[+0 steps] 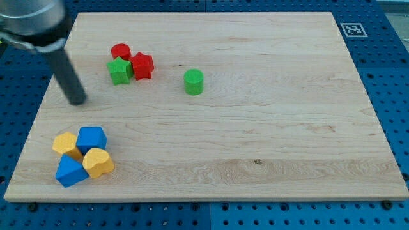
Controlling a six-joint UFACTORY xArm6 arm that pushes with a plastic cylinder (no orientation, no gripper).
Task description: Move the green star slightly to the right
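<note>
One sign only: a black-and-white square marker (351,29), fiducial type, sits on the board (255,128) at the view's top right corner. Its pattern carries no legible letters or digits. No text, brand, number or label reads on blocks, rod or surrounding surface.

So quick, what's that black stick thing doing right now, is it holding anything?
End effector: my tip holds nothing; it sits apart from the green star, toward the view's left and slightly lower.

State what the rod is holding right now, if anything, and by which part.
Nothing is held. My tip rests on the board, left of the green star, touching no block.
</note>
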